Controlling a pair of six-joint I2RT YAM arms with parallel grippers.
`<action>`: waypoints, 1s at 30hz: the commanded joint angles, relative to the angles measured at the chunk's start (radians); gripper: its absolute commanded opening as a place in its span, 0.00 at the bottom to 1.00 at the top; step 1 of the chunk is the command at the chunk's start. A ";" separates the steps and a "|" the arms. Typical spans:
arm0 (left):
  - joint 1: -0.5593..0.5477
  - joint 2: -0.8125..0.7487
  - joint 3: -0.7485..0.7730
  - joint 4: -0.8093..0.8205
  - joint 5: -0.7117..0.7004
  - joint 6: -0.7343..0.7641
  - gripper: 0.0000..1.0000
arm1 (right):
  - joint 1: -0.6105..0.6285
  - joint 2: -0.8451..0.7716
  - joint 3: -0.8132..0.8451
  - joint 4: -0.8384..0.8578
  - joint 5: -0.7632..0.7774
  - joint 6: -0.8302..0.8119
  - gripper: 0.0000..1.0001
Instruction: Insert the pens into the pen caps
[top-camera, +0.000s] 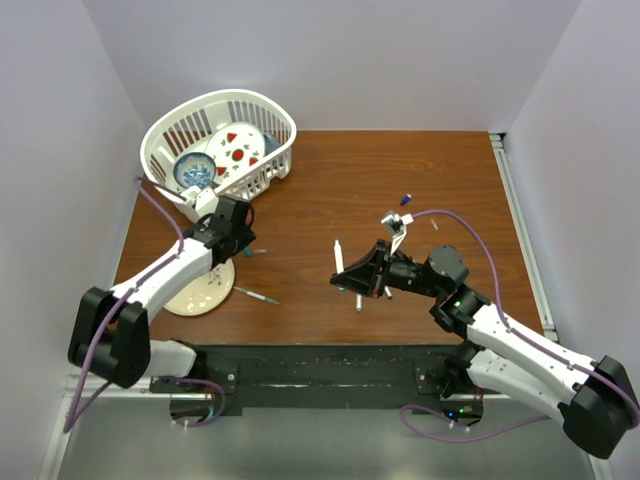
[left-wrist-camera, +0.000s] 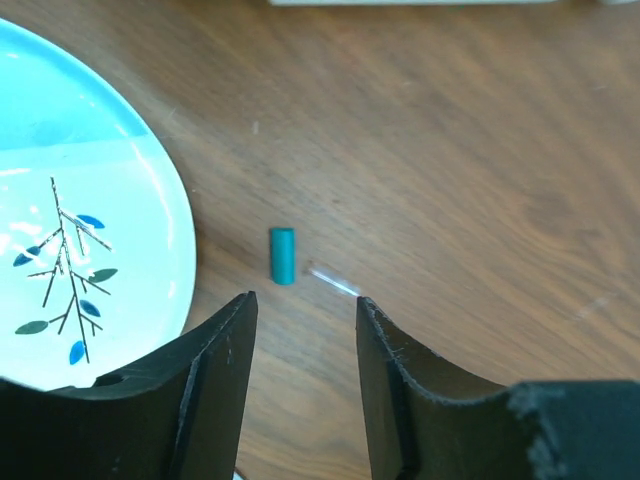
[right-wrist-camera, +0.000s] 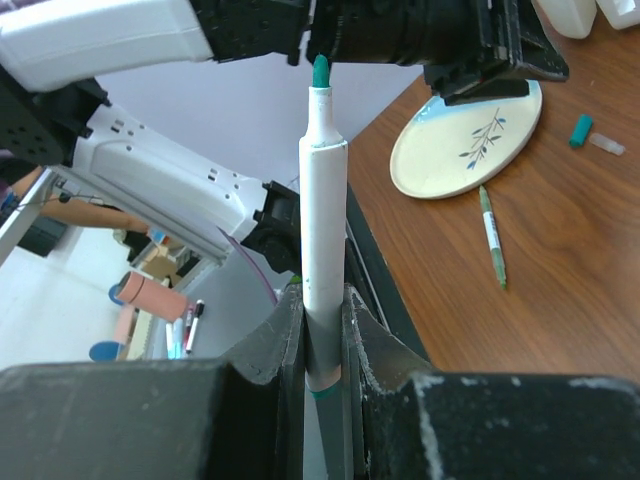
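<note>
The pen with a white barrel and a bare green tip stands upright, grasped low on its barrel between the clenched jaws of the right gripper. This gripper hangs over the middle of the table, somewhat toward the near edge.

A green cap lies on its side on the wood nearer the left edge, just beside the rim of a pale plate painted with a leafy twig. A small clear sliver lies close to the cap, apart from it. The left gripper hovers just short of the cap with its jaws released and nothing between them.

A second pen, uncapped, lies flat near the near edge, just right of the plate. A loose blue cap lies toward the right side, well apart from the others.

A white basket holding dishes sits at the far left corner.
</note>
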 joint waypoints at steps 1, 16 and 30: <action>0.011 0.081 0.070 0.009 -0.064 -0.029 0.48 | 0.002 -0.023 -0.008 -0.018 0.020 -0.034 0.00; 0.023 0.253 0.104 0.042 -0.059 -0.026 0.44 | 0.001 -0.023 0.001 -0.041 0.027 -0.069 0.00; 0.027 0.373 0.128 0.018 -0.047 -0.043 0.36 | 0.002 -0.046 0.012 -0.089 0.046 -0.098 0.00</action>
